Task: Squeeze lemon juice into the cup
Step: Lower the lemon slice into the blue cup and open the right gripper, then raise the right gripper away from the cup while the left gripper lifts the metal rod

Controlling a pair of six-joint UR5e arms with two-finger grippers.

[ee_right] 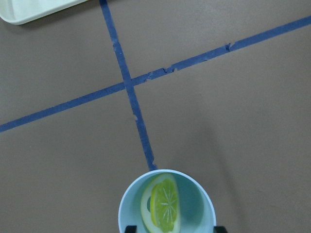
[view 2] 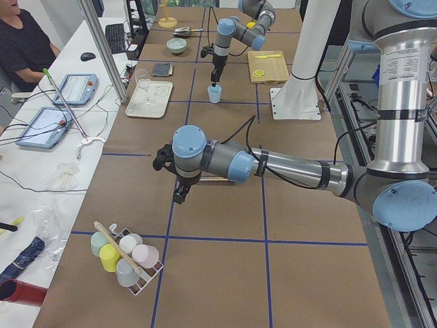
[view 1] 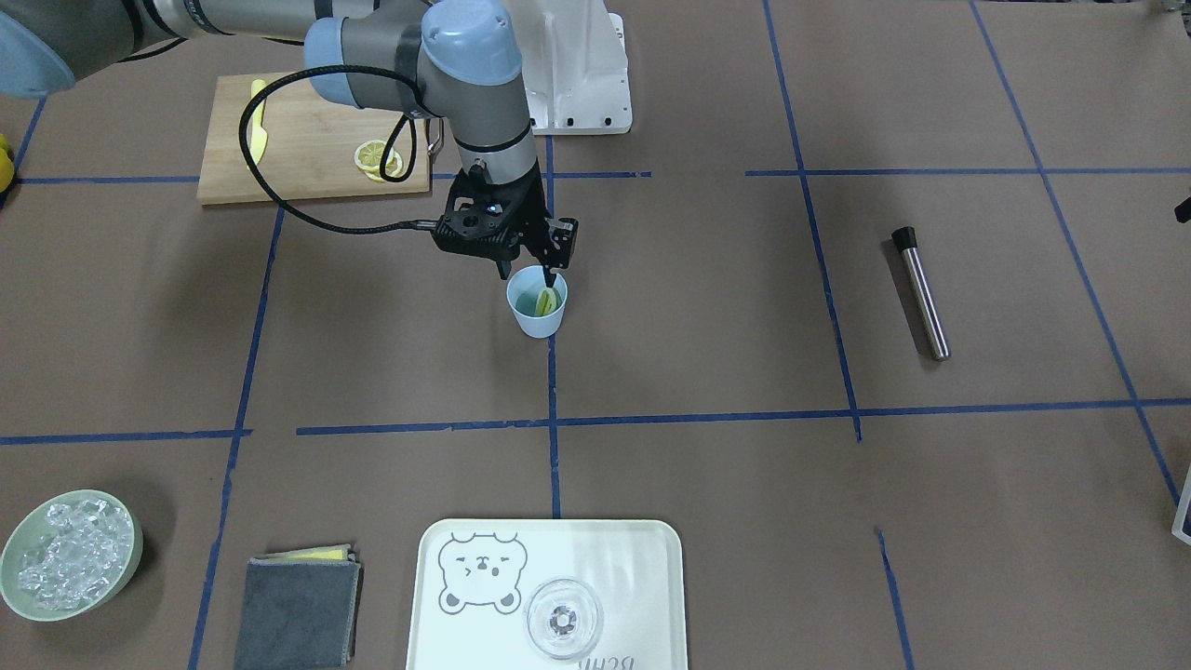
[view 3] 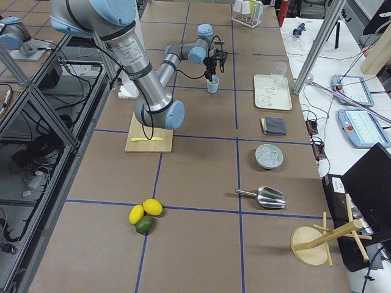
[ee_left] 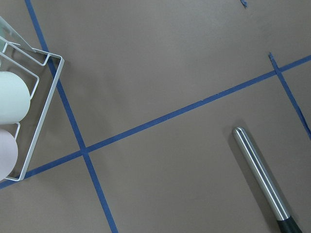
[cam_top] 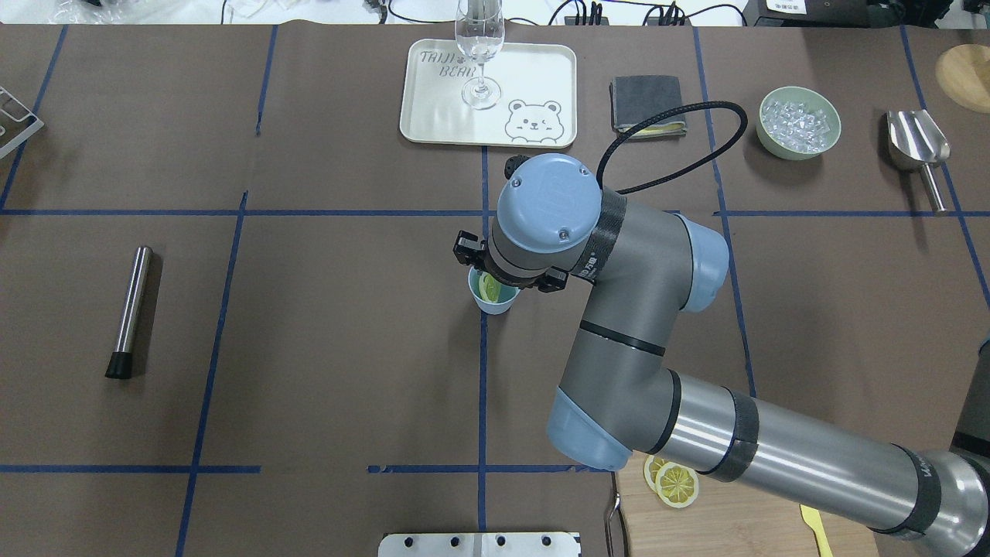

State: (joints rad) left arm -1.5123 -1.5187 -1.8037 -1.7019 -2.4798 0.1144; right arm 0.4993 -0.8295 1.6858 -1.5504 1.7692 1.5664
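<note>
Overhead exterior, far left: a metal bar (cam_top: 128, 309) lies well apart from the action.
Left gripper (view 2: 179, 197): seen only in the left side view, hanging over the table near that bar; I cannot tell whether its fingers are parted or closed.
Cup (view 1: 538, 321): upright at mid-table, on a tape line.
Lemon (ee_right: 164, 204): inside the cup, on edge against the wall (no juice can be made out).
Right gripper (view 1: 528, 274): directly above the cup, fingers spread to either side of the rim, gripping nothing.
Spare slices (cam_top: 671, 480): on the cutting board (cam_top: 735, 526), right of the cup.
Progress: the slice lies free in the cup, only just let go; probably the left arm goes for the metal bar next.
</note>
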